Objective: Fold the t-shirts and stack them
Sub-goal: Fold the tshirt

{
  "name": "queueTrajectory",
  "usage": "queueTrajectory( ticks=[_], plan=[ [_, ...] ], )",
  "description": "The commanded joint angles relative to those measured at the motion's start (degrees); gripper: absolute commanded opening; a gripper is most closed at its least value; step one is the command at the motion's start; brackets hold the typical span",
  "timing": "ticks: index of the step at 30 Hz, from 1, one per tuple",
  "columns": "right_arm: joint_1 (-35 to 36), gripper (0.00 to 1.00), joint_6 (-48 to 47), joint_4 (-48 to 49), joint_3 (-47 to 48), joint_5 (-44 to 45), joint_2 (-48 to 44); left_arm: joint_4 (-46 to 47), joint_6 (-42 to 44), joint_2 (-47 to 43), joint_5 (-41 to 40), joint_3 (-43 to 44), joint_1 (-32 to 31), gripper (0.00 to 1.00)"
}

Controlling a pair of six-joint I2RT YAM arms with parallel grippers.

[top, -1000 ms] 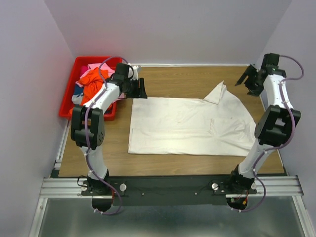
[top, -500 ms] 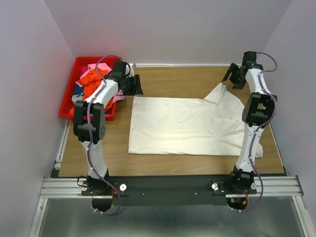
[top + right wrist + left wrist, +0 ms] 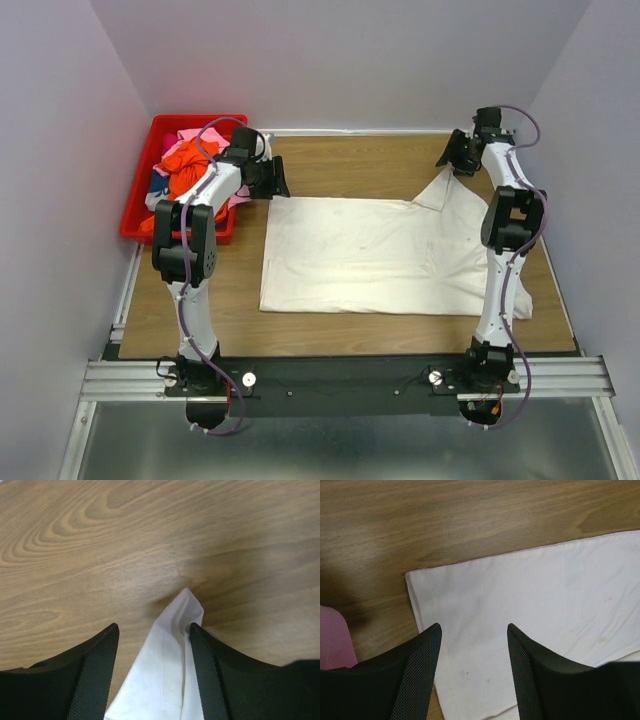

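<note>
The job looks barely begun: no shirt is folded as far as the views show, and there is no stack anywhere on the worktop [image 3: 350,152]. The large white t-shirt [image 3: 370,255] lies spread flat in the middle of the worktop, its hem end toward the left and one sleeve [image 3: 440,188] pointing up toward the far right corner. The other shirts, an orange-red one [image 3: 185,160] on top with pink and dark patterned cloth beside it, lie heaped in the red bin [image 3: 150,135] at the far left. The left gripper [image 3: 474,627] hovers with its jaws apart over the far left corner of the white t-shirt, the hem edge showing between them and nothing clamped. The right gripper [image 3: 154,626] sits low with its jaws apart astride the tip of that sleeve, cloth between them but not pinched as far as the wrist view shows. I judge this as the set-up for the first fold of the first shirt; every fold, the rest of the bin and the stacking are all left to do
</note>
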Motion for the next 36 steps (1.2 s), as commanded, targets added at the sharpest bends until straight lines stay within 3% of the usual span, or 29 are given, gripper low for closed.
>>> queueTrajectory(
  ticks=[1,16,19,20,23,36],
  plan=[
    [1.1,0.63,0.0,2.7,2.3,-2.1,3.7,-0.2,-0.5,0.4,-0.7,1.0,-0.1,0.63],
    [1.8,0.50,0.4,4.3,4.9,0.3,6.7,0.6,-0.8,-1.1,-0.7,-2.1,0.0,0.63],
    [1.8,0.36,0.9,4.2,5.0,-0.1,7.0,0.8,-0.8,-1.1,-0.8,-2.2,0.0,0.63],
    [1.8,0.18,1.1,4.2,4.8,-0.1,6.7,0.9,-0.9,-0.9,-1.1,-2.2,-0.1,0.63],
    [1.7,0.00,1.4,4.2,3.4,0.2,5.4,0.5,-0.8,0.1,-2.9,-0.8,0.0,0.63],
    [1.0,0.00,2.1,4.2,-6.0,5.9,-5.4,-3.2,0.5,7.3,-14.5,10.0,-0.2,0.63]
  ],
)
